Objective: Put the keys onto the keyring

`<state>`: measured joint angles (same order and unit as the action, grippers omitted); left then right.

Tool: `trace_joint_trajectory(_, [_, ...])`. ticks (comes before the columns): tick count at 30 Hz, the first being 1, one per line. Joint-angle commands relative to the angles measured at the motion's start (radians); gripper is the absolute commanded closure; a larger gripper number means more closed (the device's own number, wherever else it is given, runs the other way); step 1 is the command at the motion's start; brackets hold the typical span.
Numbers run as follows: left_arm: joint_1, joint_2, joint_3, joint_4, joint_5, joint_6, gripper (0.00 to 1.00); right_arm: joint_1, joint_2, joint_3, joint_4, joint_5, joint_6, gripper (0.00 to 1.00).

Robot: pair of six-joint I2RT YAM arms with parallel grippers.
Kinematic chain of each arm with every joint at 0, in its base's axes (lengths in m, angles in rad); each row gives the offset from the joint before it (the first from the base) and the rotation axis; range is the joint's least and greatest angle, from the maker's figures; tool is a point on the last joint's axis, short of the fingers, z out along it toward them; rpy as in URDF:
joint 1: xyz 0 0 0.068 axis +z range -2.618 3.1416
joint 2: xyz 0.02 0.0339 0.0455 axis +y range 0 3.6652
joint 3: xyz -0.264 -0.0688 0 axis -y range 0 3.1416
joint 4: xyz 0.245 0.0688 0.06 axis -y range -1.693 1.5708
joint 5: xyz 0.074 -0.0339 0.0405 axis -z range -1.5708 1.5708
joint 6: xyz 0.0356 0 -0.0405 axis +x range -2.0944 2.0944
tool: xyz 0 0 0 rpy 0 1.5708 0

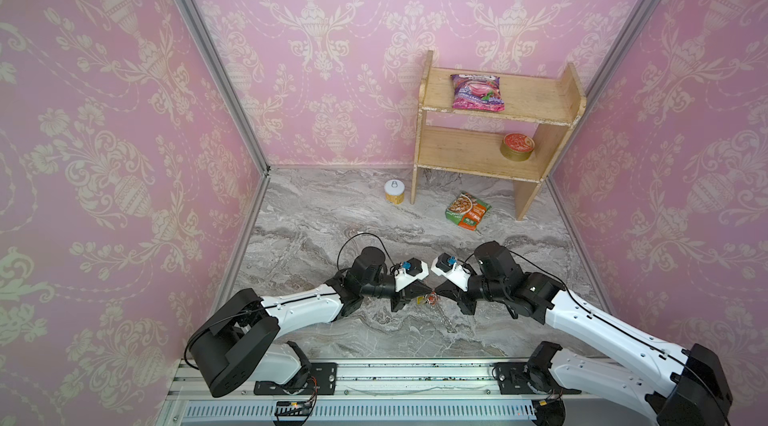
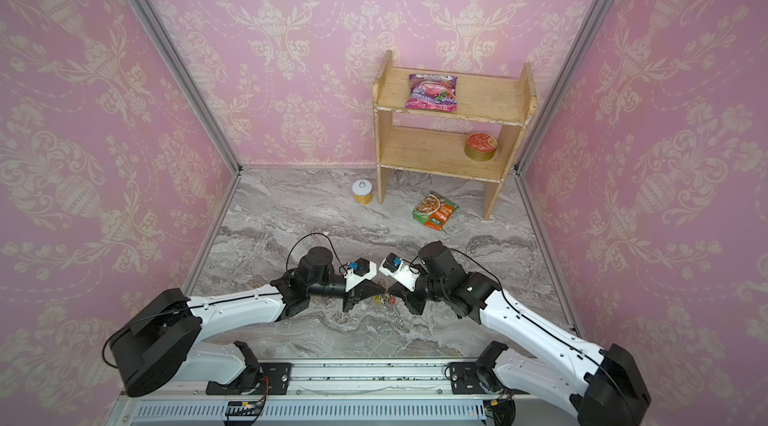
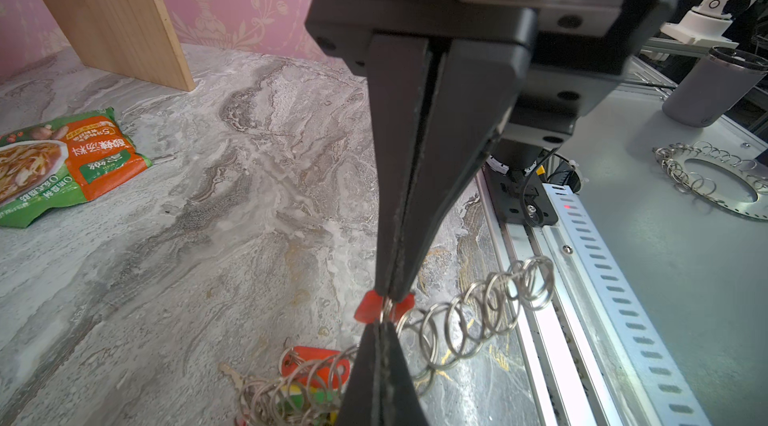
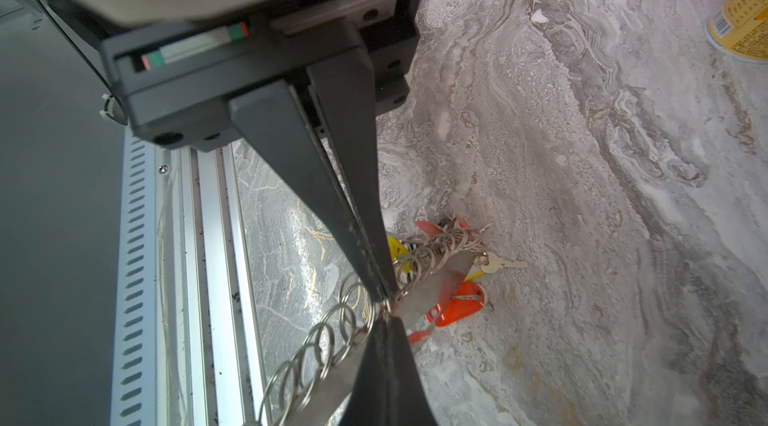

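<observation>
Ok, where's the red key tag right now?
Front centre of the marble table; in the left wrist view the red key tag sits just below the shut jaws of the left gripper, tip to tip with the right gripper, beside the keyring.

1. In both top views the left arm, lower left of the frame, has white shells with small dark screws and a thin black line along them, joined by bulky black joint housings.
2. The right arm, lower right, looks alike.
3. Thin black cables loop above the wrists.
4. A white wrist bracket near centre carries a small blue part.
5. The left gripper has a black block body and two long tapering black fingers.
6. The right gripper matches, with a silver bar tipped red and green.
</observation>
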<state>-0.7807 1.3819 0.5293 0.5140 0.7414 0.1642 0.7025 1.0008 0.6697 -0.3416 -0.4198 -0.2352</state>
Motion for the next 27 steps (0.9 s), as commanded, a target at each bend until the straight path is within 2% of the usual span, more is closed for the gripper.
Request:
trace_joint_trajectory(1, [0.004, 0.009, 0.035, 0.017, 0.067, -0.023, 1.0, 0.007, -0.014, 0.003, 0.034, -0.002, -0.007, 1.0])
trace_joint_trajectory(11, [0.045, 0.006, 0.034, 0.043, 0.078, -0.065, 1.0, 0.073, -0.026, 0.014, -0.069, 0.094, -0.025, 1.0])
trace_joint_trajectory(27, [0.066, 0.014, 0.037, 0.087, 0.069, -0.095, 1.0, 0.112, -0.034, 0.015, -0.107, 0.141, -0.018, 1.0])
